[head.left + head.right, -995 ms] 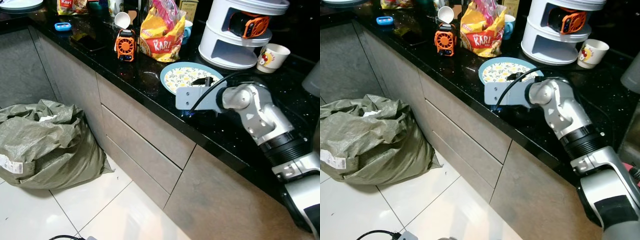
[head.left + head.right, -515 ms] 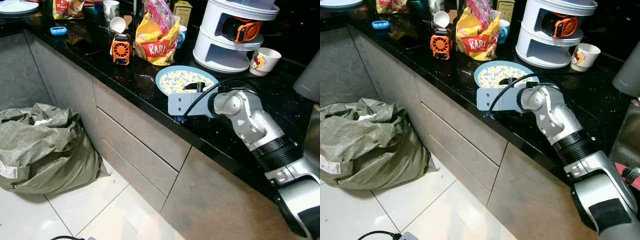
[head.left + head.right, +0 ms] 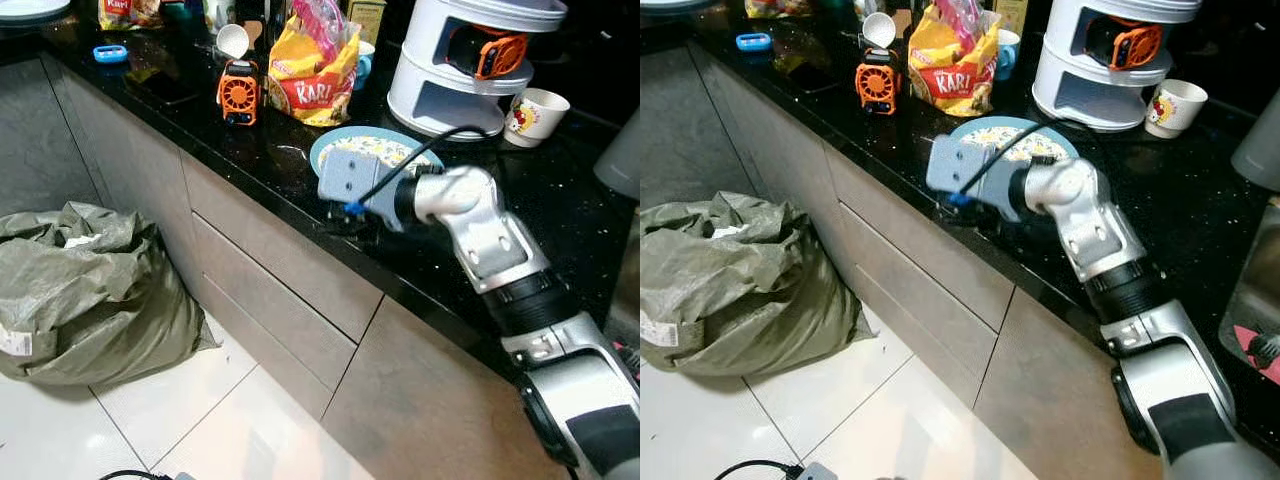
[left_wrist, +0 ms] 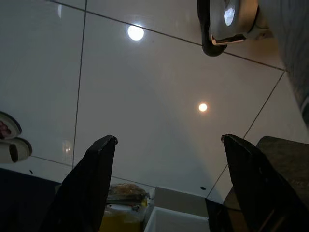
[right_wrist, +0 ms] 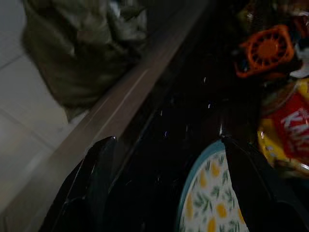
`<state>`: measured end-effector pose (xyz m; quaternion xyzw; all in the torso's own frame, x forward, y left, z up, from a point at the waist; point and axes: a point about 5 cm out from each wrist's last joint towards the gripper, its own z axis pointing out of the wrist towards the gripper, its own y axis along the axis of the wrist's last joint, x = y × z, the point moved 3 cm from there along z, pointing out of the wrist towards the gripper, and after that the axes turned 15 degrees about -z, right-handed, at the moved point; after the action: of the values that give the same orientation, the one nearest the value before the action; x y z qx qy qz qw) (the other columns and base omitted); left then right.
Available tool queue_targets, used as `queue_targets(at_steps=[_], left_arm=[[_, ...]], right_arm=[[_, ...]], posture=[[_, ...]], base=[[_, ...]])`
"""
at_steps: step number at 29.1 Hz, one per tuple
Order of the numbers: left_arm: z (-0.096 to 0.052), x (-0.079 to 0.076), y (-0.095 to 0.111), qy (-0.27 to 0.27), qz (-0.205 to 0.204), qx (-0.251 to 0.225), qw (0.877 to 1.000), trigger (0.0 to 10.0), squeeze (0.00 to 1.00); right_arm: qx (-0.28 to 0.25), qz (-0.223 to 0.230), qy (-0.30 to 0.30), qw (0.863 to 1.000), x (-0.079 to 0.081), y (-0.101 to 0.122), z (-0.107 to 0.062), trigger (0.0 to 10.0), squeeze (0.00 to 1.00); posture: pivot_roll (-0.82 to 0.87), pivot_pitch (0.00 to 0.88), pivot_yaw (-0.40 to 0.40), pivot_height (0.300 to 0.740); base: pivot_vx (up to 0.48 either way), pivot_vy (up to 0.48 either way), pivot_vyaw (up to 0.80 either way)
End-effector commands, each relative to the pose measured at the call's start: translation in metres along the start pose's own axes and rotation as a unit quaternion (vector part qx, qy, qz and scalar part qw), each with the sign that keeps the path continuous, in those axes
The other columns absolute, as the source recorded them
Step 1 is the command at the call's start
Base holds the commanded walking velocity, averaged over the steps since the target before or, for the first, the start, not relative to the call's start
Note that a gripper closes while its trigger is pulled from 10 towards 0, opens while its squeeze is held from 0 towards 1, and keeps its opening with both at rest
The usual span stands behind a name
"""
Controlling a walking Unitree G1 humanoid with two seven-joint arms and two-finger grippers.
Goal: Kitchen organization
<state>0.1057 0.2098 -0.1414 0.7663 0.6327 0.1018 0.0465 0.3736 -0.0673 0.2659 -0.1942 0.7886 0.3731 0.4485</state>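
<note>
R gripper (image 5: pixel 164 159) swung left over plate (image 3: pixel 345 150) rim vs 1 s ago; fingers wide apart, empty.

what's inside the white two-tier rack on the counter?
The white rack has an orange fan in its upper tier. The lower tier looks empty through its opening, but its back and sides are hidden by the wall, so that's not certain.

Before me runs a black tabletop (image 3: pixel 560 190) over grey drawers (image 3: pixel 270 290). The floor (image 3: pixel 190 420) is glossy white tile.
</note>
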Motion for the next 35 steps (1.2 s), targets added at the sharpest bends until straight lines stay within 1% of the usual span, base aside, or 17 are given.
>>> queue_targets(at_steps=[1,3,4,5,7,9,12,14,16,17,18,19,20,23,30,34,35], left_arm=[[0.0,-0.003,-0.006,-0.003,0.004,0.008,1.0,10.0,0.0],[0.0,-0.003,-0.007,-0.003,0.003,0.008,1.0,10.0,0.0],[0.0,-0.003,-0.007,-0.003,0.003,0.008,1.0,10.0,0.0],[0.0,-0.003,-0.007,-0.003,0.004,0.009,1.0,10.0,0.0],[0.0,-0.003,-0.007,-0.003,0.003,0.009,1.0,10.0,0.0],[0.0,-0.003,-0.007,-0.003,0.003,0.009,1.0,10.0,0.0],[0.0,-0.002,-0.008,-0.002,0.003,0.009,1.0,10.0,0.0],[0.0,-0.002,-0.008,-0.002,0.003,0.009,1.0,10.0,0.0],[0.0,-0.001,-0.008,-0.002,0.002,0.01,1.0,10.0,0.0],[0.0,-0.001,-0.008,-0.002,0.002,0.01,1.0,10.0,0.0],[0.0,-0.001,-0.008,-0.002,0.002,0.01,1.0,10.0,0.0],[0.0,-0.001,-0.008,-0.001,0.002,0.01,1.0,10.0,0.0],[0.0,-0.001,-0.008,-0.001,0.002,0.01,1.0,10.0,0.0],[0.0,0.0,-0.008,-0.001,0.002,0.01,1.0,10.0,0.0],[0.0,-0.002,-0.008,-0.002,0.002,0.01,1.0,10.0,0.0],[0.0,-0.004,-0.008,-0.002,0.003,0.009,1.0,10.0,0.0],[0.0,-0.004,-0.008,-0.002,0.003,0.01,1.0,10.0,0.0]], right_arm=[[-0.003,0.022,-0.023,1.0,-0.007,0.001,0.001,10.0,0.0],[-0.002,0.067,-0.076,0.995,-0.019,0.003,0.011,10.0,0.0],[-0.002,0.067,-0.076,0.995,-0.019,0.003,0.011,10.0,0.0],[0.004,0.081,-0.094,0.992,-0.022,0.002,0.014,10.0,0.0],[0.039,0.111,-0.13,0.985,-0.028,-0.006,0.02,10.0,0.0],[0.05,0.117,-0.138,0.982,-0.028,-0.008,0.022,10.0,0.0],[0.094,0.123,-0.165,0.974,-0.031,-0.02,0.023,10.0,0.0],[0.1,0.126,-0.169,0.972,-0.031,-0.021,0.023,10.0,0.0],[0.104,0.126,-0.171,0.971,-0.032,-0.023,0.023,10.0,0.0],[0.119,0.115,-0.171,0.971,-0.033,-0.026,0.022,10.0,0.0],[0.119,0.115,-0.171,0.971,-0.033,-0.026,0.022,10.0,0.0],[0.137,0.1,-0.171,0.971,-0.033,-0.031,0.019,10.0,0.0],[0.137,0.1,-0.171,0.971,-0.033,-0.031,0.019,10.0,0.0],[0.181,0.066,-0.164,0.967,-0.033,-0.045,0.012,10.0,0.0],[0.193,0.06,-0.158,0.966,-0.032,-0.05,0.009,10.0,0.0],[0.189,0.058,-0.138,0.97,-0.027,-0.051,0.009,10.0,0.0],[0.177,0.068,-0.132,0.973,-0.026,-0.048,0.01,10.0,0.0]], posture=[[0.06,0.103,-0.074,0.74],[0.06,0.105,-0.073,0.74],[0.06,0.105,-0.073,0.74],[0.06,0.105,-0.073,0.74],[0.06,0.108,-0.072,0.74],[0.06,0.108,-0.072,0.74],[0.06,0.108,-0.073,0.74],[0.06,0.108,-0.073,0.74],[0.06,0.108,-0.074,0.74],[0.06,0.107,-0.074,0.74],[0.06,0.107,-0.074,0.74],[0.06,0.108,-0.075,0.74],[0.06,0.108,-0.075,0.74],[0.06,0.108,-0.076,0.74],[0.05,0.106,-0.074,0.74],[0.05,0.105,-0.073,0.74],[0.05,0.106,-0.071,0.74]], base=[[0.0,0.0,0.0],[0.0,0.0,0.0],[0.0,0.0,0.0],[0.0,0.0,0.0],[0.0,0.0,0.0],[0.0,0.0,0.0],[0.0,0.0,0.0],[0.0,0.0,0.0],[0.0,0.0,0.0],[0.0,0.0,0.0],[0.0,0.0,0.0],[0.0,0.0,0.0],[0.0,0.0,0.0],[0.0,0.0,0.0],[0.0,0.0,0.0],[0.0,0.0,0.0],[0.0,0.0,0.0]])
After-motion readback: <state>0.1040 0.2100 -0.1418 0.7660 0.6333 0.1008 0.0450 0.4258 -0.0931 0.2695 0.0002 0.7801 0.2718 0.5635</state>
